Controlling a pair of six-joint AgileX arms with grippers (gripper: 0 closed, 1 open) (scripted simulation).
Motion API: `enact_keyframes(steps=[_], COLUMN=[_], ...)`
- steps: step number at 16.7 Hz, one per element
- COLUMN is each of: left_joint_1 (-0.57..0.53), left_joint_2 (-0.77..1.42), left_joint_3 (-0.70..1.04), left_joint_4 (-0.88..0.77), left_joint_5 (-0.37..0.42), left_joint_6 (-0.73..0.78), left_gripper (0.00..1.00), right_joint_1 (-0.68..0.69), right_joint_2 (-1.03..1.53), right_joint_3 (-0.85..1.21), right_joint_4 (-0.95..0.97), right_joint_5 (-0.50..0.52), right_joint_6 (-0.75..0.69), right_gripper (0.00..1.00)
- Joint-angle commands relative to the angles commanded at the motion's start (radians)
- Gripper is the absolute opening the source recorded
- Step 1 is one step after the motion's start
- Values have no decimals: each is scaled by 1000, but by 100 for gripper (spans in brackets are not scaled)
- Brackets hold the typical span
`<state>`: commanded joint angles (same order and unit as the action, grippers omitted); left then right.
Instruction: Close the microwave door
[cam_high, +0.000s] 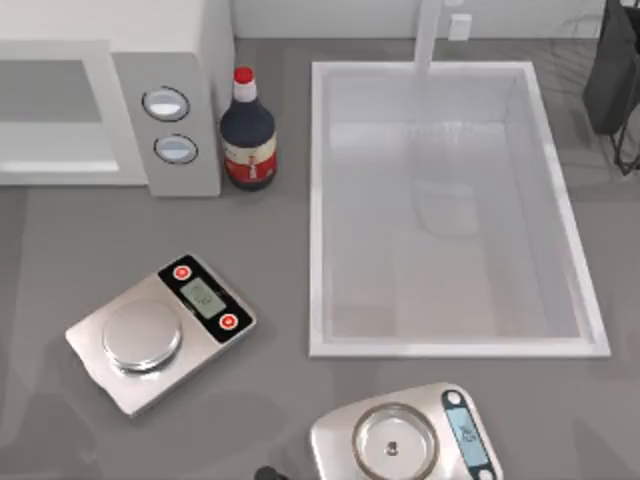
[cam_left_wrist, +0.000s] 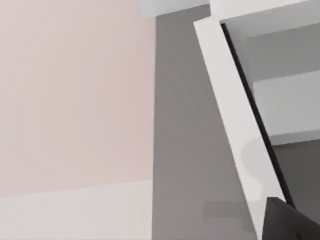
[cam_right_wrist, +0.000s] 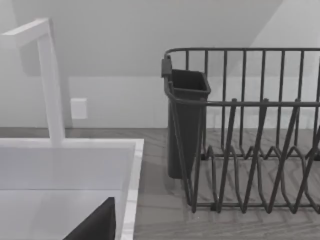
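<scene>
My left gripper (cam_left_wrist: 290, 222) shows as a dark tip right by the edge of the microwave door (cam_left_wrist: 235, 125); I cannot tell how its fingers stand. In the top view the door (cam_high: 55, 110) is swung out of sight, leaving the microwave (cam_high: 170, 40) front open beside the control panel (cam_high: 170, 125). I judge it still wide open.

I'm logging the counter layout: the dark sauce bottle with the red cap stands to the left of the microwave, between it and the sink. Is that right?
Not quite. In the top view the bottle stands to the right of the microwave, beside its grey knob panel, not to its left. The rest holds: it has a red cap and sits between the microwave and the sink.
</scene>
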<state>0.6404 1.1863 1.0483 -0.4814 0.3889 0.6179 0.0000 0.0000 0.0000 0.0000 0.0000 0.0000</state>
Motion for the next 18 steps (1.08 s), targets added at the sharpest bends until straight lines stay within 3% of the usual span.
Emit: enact_keyframes(steps=[4, 7, 15, 18], left_joint_1=[238, 344, 378, 380], left_joint_2=[295, 432, 482, 508], left_joint_3=[195, 239, 235, 183], left_joint_4=[-142, -216, -242, -173], left_joint_5=[165, 241, 267, 269], left_joint_6=[158, 239, 273, 274], left_gripper=[0, 0, 0, 0], right_joint_1=[0, 0, 0, 0], right_joint_2=[0, 0, 0, 0], right_joint_3=[0, 0, 0, 0], right_joint_4=[0, 0, 0, 0], right_joint_5=[0, 0, 0, 0], right_joint_6=[0, 0, 0, 0], right_gripper=[100, 100, 100, 100])
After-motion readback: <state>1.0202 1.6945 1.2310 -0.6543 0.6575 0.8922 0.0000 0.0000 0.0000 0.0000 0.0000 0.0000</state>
